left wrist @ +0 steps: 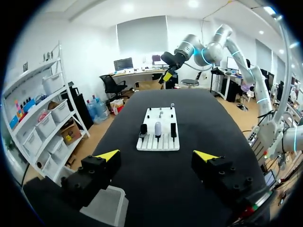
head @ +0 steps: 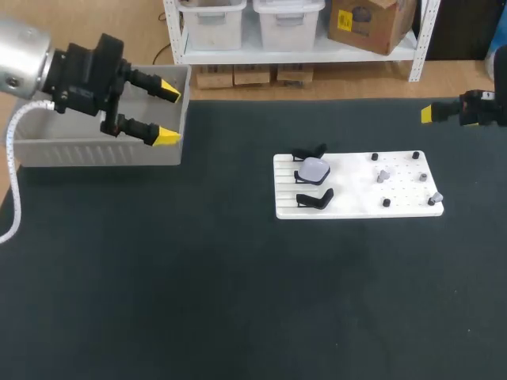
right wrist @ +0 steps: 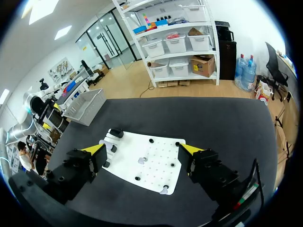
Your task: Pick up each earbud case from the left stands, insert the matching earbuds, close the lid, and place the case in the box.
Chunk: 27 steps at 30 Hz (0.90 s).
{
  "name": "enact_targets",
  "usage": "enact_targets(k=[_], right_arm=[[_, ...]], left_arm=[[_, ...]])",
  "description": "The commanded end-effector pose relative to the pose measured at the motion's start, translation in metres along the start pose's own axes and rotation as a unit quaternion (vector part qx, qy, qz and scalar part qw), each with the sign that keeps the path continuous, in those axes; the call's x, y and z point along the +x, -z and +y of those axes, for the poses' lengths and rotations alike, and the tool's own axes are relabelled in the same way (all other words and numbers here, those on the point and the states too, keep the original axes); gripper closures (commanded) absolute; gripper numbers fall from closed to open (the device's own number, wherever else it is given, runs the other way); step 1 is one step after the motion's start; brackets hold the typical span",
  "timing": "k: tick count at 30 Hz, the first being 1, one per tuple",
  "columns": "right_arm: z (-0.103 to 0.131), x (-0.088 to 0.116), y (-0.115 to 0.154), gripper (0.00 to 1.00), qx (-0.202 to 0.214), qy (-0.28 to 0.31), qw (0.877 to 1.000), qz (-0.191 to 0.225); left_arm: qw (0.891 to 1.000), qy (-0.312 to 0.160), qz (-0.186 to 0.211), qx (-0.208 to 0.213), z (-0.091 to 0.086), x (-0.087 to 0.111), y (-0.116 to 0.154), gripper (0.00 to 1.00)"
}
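- Although the pale rounded earbud case (head: 314, 169) is the next pick, it sits well apart from both tools, at the left end of the white slotted board (head: 348, 202) between two empty black stands (head: 314, 199).
- The left tool (head: 165, 113) hangs over the grey plastic box (head: 95, 150), released and empty. In its wrist view the case lies straight ahead, long axis upright.
- The right tool (head: 428, 113) is at the dark worktop's (head: 238, 301) right edge, also released. The small grey earbuds (head: 383, 176) lie on its side.
- Judgement: the left arm suits the case.
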State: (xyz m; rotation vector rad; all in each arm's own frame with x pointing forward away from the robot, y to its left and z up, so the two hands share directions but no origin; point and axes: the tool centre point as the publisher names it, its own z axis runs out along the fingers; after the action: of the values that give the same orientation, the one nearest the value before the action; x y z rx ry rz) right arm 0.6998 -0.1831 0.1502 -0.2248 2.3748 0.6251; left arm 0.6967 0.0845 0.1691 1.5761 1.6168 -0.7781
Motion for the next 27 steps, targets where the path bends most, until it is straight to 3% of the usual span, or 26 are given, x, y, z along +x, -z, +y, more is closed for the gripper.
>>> enact_targets(k=[1,5,9,17,27], right_arm=[[0.0,0.0,0.001,0.0,0.0,0.0,1.0,0.0],[0.0,0.0,0.001,0.0,0.0,0.0,1.0,0.0],[0.0,0.0,0.001,0.0,0.0,0.0,1.0,0.0],[0.0,0.0,0.001,0.0,0.0,0.0,1.0,0.0],[0.0,0.0,0.001,0.0,0.0,0.0,1.0,0.0]], left_arm=[[1.0,-0.015,-0.003,0.006,-0.002,0.003,-0.004,0.0],[0.998,-0.046,-0.028,0.016,-0.008,-0.004,-0.019,0.0],[0.997,-0.069,-0.02,0.039,-0.014,-0.01,-0.04,0.0],[0.997,-0.025,-0.037,0.059,-0.018,-0.007,-0.067,0.0],[0.998,-0.033,-0.01,0.057,-0.029,-0.001,-0.105,0.0]])
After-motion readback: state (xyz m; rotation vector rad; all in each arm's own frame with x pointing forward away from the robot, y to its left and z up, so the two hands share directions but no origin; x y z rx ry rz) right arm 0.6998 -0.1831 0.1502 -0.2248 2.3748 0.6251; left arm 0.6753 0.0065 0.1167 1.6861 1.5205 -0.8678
